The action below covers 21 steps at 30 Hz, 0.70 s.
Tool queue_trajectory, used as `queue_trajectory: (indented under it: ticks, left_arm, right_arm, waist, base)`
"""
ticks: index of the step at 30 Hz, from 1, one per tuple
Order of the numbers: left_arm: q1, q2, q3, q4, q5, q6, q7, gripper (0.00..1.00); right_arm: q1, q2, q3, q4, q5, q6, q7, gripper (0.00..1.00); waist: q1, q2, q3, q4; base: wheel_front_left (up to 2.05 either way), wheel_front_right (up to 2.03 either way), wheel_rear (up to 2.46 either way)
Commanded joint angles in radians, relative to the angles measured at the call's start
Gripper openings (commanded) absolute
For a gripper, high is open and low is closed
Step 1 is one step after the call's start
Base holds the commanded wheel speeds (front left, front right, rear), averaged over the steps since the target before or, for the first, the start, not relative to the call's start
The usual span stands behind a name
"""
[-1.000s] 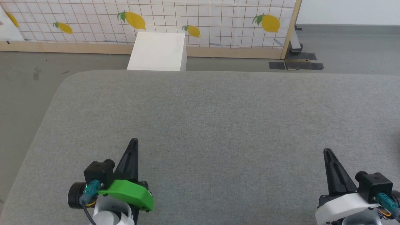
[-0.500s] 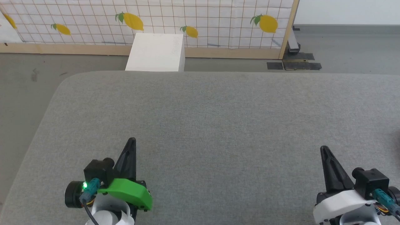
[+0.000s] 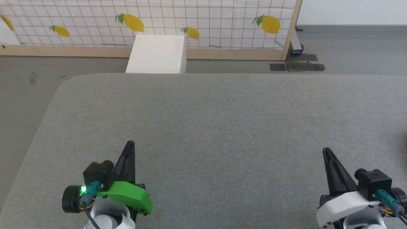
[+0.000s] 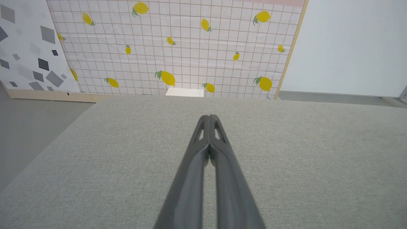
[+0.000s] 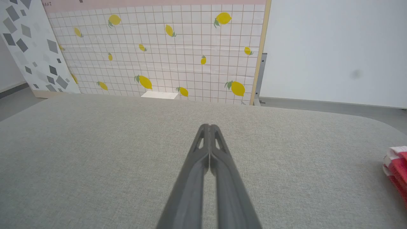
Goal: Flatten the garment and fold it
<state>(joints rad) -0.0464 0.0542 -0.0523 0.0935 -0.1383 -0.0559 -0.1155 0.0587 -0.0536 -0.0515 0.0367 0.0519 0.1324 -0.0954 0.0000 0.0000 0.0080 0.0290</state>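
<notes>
Head view: the grey table (image 3: 203, 105) has a rounded far-left corner and a straight far edge, and open cloth lies ahead of both grippers. The left gripper (image 3: 129, 145) and right gripper (image 3: 326, 152) sit low and well apart, each with its fingers pressed together. Past the far edge stand a white box (image 3: 156, 54) and a lemon-print screen (image 3: 206, 19) on grey floor (image 3: 25, 73).

Left wrist view: the fingertips meet over the cloth, and the table's left edge slants away.

Right wrist view: the fingertips meet too. The garment (image 5: 396, 165), red and white, lies at the table's right, well apart from the gripper.
</notes>
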Motion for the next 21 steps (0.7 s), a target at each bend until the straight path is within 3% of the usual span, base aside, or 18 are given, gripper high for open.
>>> queue_trajectory:
  ticks: [1, 21]
  left_arm:
    - [0.015, -0.002, 0.004, -0.007, 0.021, 0.008, 0.006, 0.0]
    - [0.027, -0.003, 0.022, -0.039, 0.064, 0.025, 0.046, 0.0]
  right_arm:
    - [-0.022, 0.002, 0.004, -0.007, -0.01, -0.001, 0.005, 0.0]
    - [-0.036, 0.002, 0.022, -0.018, -0.025, -0.001, 0.038, 0.0]
  waist:
    - [0.0, 0.0, 0.0, -0.001]
    - [0.0, 0.0, -0.003, -0.011]
  base:
    - [0.0, 0.0, 0.0]
    - [0.0, 0.0, 0.0]
